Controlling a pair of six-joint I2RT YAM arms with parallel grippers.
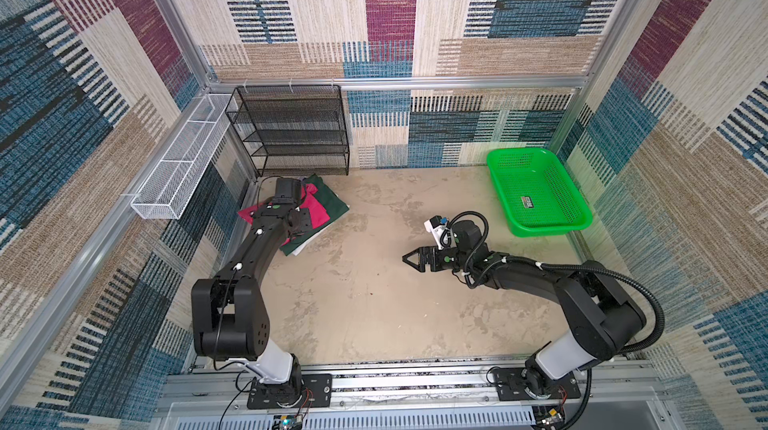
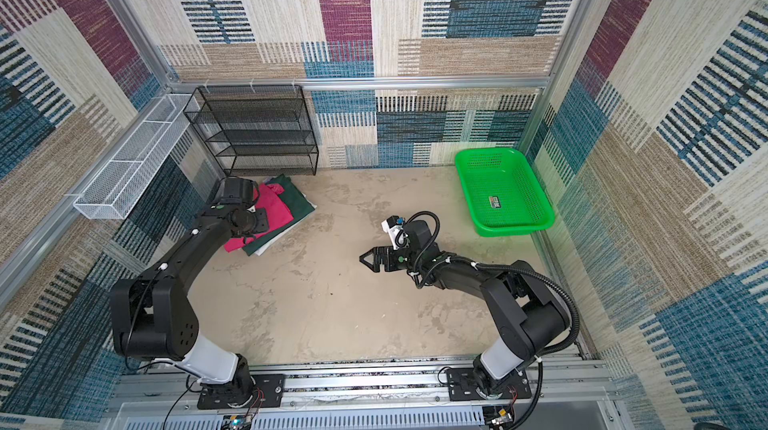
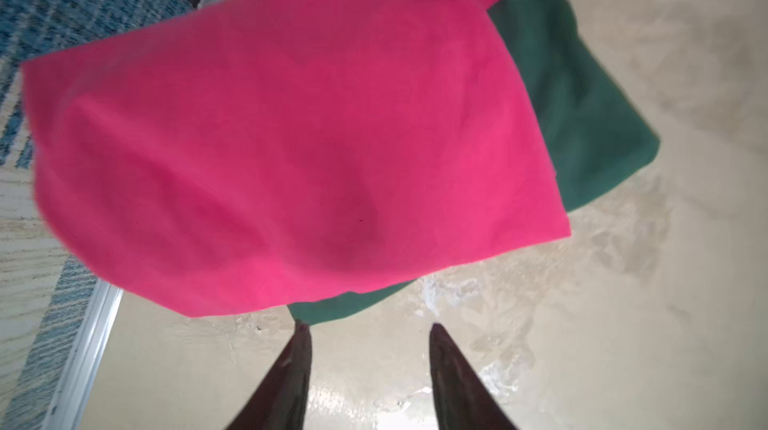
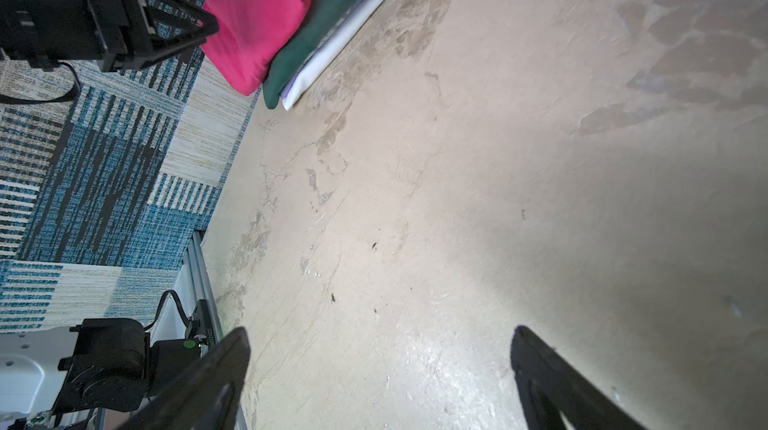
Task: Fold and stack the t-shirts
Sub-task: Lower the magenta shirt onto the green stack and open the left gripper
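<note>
A stack of folded t-shirts lies at the back left of the floor: a bright pink one [image 1: 320,210] [image 3: 291,137] on top, a dark green one [image 2: 299,203] [image 3: 582,108] under it, white ones [image 4: 332,54] at the bottom. My left gripper [image 3: 368,328] [image 4: 195,29] hovers beside the stack's edge, open, with only bare floor between its fingers. One fingertip is close to the dark green hem. My right gripper [image 1: 405,258] [image 4: 380,332] hangs wide open over the middle of the floor, well apart from the stack, with nothing in it.
A bright green perforated basket [image 1: 552,230] stands at the back right, with only a small label showing inside it. A black mesh shelf [image 1: 291,133] stands against the back wall behind the stack. A white wire tray [image 1: 183,170] hangs on the left wall.
</note>
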